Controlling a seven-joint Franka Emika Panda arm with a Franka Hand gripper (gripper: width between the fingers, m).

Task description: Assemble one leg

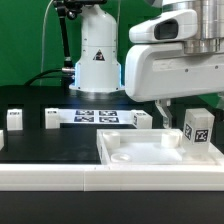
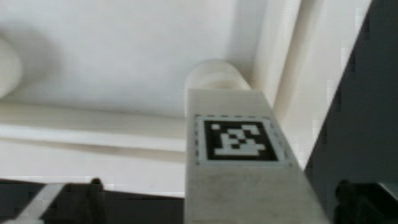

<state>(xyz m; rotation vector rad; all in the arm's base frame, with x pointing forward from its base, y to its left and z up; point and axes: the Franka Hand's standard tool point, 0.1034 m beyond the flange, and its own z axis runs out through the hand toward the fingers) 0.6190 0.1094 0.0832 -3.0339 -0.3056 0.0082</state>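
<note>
The leg (image 1: 197,128) is a small white post with a black-and-white tag. It stands upright at the corner of the wide white panel (image 1: 140,158) on the exterior view's right. My gripper (image 1: 190,114) hangs over it with a finger on each side. In the wrist view the leg (image 2: 235,150) fills the middle, and the gripper (image 2: 214,206) straddles it. One dark fingertip (image 2: 68,203) stands well clear of the leg. The other fingertip (image 2: 363,203) is close beside it. The jaws look open. The panel (image 2: 107,110) lies under the leg.
The marker board (image 1: 98,116) lies at the back of the black table. Two more white legs (image 1: 14,119) (image 1: 51,119) stand on the exterior view's left, and another (image 1: 143,119) stands beside the marker board. The robot base (image 1: 97,55) rises behind.
</note>
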